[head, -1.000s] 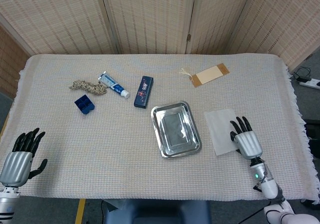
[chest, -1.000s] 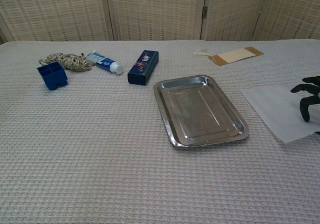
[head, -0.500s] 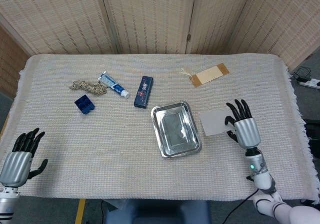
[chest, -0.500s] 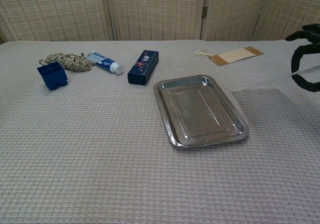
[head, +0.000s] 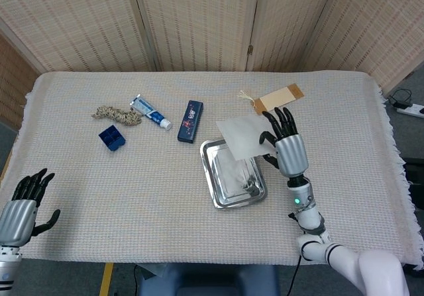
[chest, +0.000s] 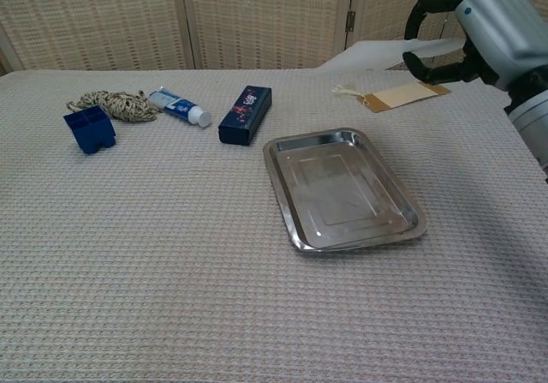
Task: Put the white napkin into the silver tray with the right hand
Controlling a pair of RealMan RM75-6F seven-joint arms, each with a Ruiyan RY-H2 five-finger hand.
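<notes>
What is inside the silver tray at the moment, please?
Nothing in chest view: the tray is bare. In head view the lifted napkin, held by the right robot hand, covers its far corner.

White napkin [head: 242, 137]; silver tray [head: 232, 191]; cream waffle-weave tablecloth [head: 132, 197]

Silver tray [head: 233, 174] glossy reflective metal; white napkin [head: 242, 136] thin matt paper; tablecloth [head: 132, 197] rough woven cloth; right hand [head: 286, 147] smooth grey shell, black fingers.
</notes>
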